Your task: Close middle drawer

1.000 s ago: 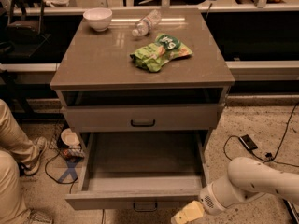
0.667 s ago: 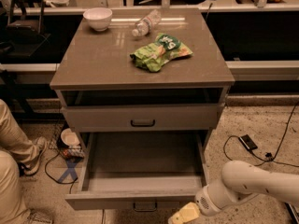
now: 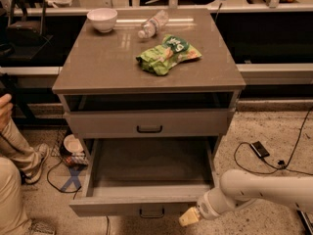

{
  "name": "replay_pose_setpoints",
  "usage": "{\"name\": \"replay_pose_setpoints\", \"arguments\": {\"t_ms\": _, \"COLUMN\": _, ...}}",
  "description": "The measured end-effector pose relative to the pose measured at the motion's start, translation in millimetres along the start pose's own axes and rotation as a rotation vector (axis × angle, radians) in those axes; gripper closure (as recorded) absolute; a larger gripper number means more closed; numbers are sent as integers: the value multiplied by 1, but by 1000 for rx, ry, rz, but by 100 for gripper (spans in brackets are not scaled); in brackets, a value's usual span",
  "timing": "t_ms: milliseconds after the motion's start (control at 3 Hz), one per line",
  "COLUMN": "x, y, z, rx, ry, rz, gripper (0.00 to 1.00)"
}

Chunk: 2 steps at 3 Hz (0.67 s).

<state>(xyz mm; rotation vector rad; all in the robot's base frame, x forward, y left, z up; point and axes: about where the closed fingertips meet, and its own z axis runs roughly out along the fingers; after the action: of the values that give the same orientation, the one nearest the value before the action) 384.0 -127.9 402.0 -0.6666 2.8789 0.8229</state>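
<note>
The middle drawer (image 3: 146, 168) stands pulled far out of the cabinet, its deep plain box bare inside. Its low front runs to the left of the gripper (image 3: 190, 217), and its small dark handle (image 3: 151, 212) is left of the gripper at about the same height. The gripper, pale and yellowish at the tip of a white arm (image 3: 264, 192) that comes in from the right, sits low by the right end of that front. It is about half open and closing; I cannot tell whether it touches the front.

Above and behind the gripper is the top drawer (image 3: 107, 124), out only a little. Higher still, on the cabinet top (image 3: 98, 67), lie a green snack bag (image 3: 167, 55), a clear bottle (image 3: 152, 24) on its side and a white bowl (image 3: 102, 19). Far to the gripper's left a person's leg (image 3: 10, 190) in light trousers is at the edge, near a blue cross (image 3: 73, 177) on the floor. To its upper right, a black cable (image 3: 288, 158) trails across the floor.
</note>
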Motion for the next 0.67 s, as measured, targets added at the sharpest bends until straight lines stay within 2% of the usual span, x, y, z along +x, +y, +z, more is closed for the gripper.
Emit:
{"name": "replay_pose_setpoints", "arguments": {"t_ms": 333, "x": -38, "y": -19, "z": 16, "rx": 34, "ry": -54, "rz": -19, "gripper": 70}}
{"name": "replay_pose_setpoints", "arguments": {"t_ms": 667, "x": -89, "y": -31, "z": 33, "rx": 47, "ry": -140, "rz": -50, "gripper": 94}}
